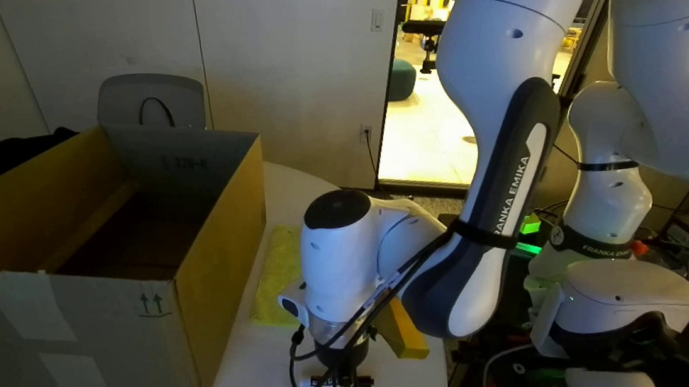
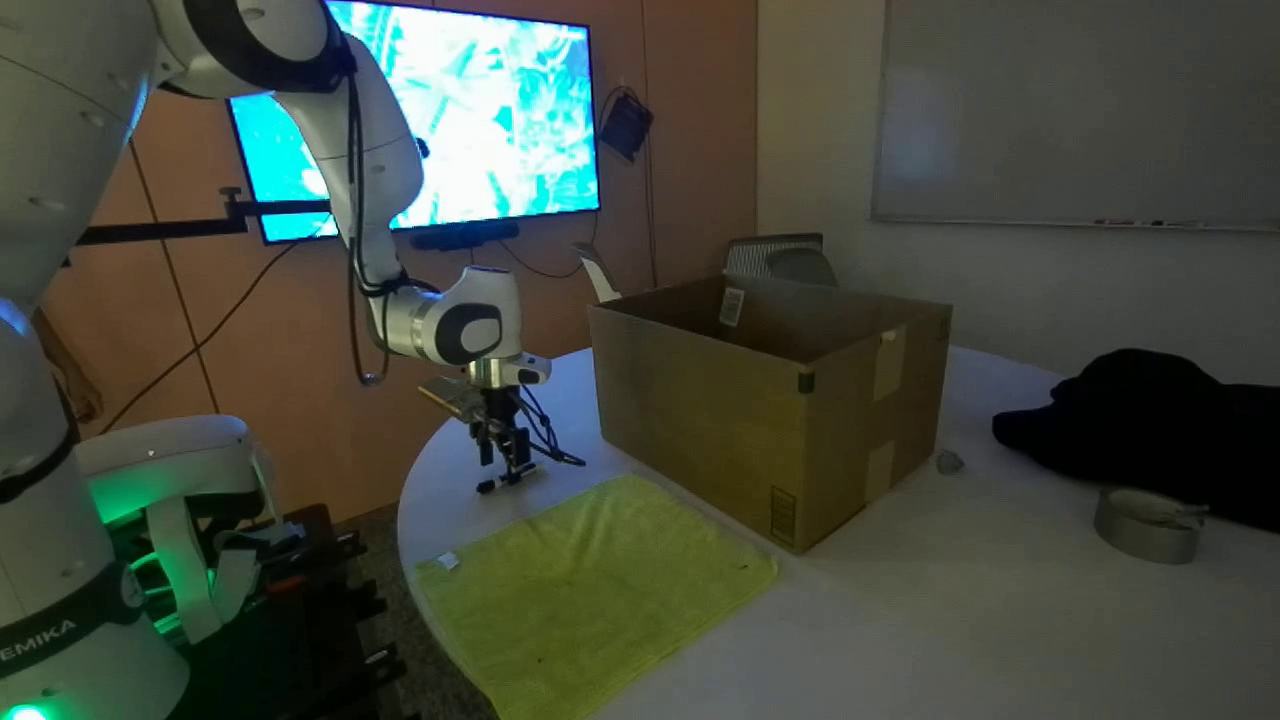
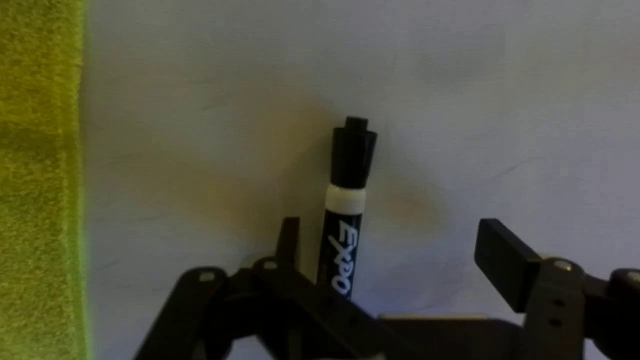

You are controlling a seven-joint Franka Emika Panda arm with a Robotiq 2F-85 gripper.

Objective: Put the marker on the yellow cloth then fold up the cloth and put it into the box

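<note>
In the wrist view the empty hand (image 3: 393, 244), spread wide, hides one end of the marker (image 3: 345, 202).

1. Wrist view: marker (image 3: 345, 205) on table (image 3: 200, 165), between my fingers (image 3: 507, 265), closer to one of them.
2. Cloth (image 3: 37, 175) also on table, left of marker, apart.
3. In an exterior view, box (image 2: 700, 400) on table, behind and right of cloth, right of my fingers.
4. There too: chair (image 2: 746, 256) behind box, tape (image 2: 1145, 537) right of it.

White arm (image 1: 498, 77) — rounded housings (image 1: 335, 257), recessed fastener holes (image 1: 515, 33), dark panel (image 1: 532, 103) with white strip (image 1: 517, 183) lettered EMIKA, black straps (image 1: 484, 234), black cables (image 2: 354, 150), silver-toned wrist collar (image 2: 490, 373), black pincer (image 3: 392, 245) — pale screw heads (image 3: 207, 276)
</note>
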